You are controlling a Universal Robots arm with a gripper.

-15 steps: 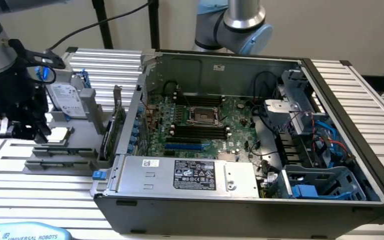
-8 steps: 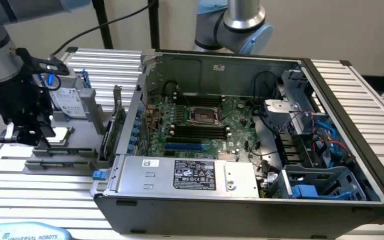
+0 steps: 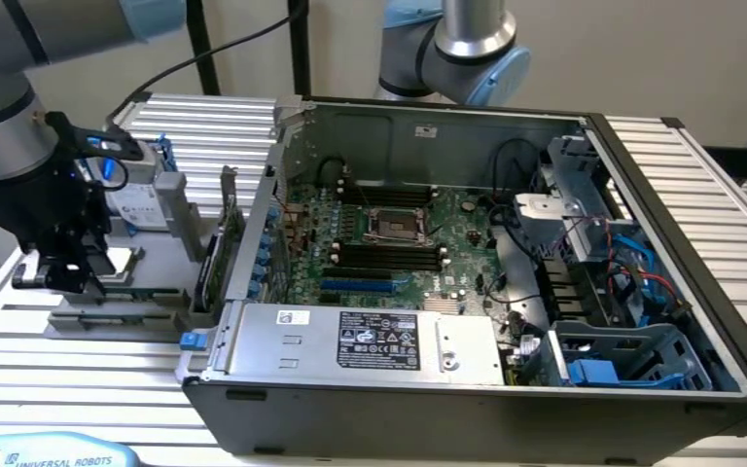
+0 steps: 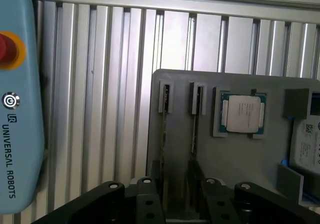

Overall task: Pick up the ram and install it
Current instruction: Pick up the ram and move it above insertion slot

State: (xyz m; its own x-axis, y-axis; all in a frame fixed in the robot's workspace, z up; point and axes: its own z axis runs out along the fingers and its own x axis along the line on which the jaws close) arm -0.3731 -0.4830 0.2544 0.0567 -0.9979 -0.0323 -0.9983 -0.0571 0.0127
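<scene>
Gripper (image 4: 175, 178), spread and empty, hangs low over the grey holder (image 4: 240, 159), where the ram (image 4: 164, 129) stands on edge in its slot so I can pinch its faces.

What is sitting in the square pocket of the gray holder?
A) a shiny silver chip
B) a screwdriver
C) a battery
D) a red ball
A: the wrist view shows a square silver chip lying flat in the pocket of the gray holder.
</scene>
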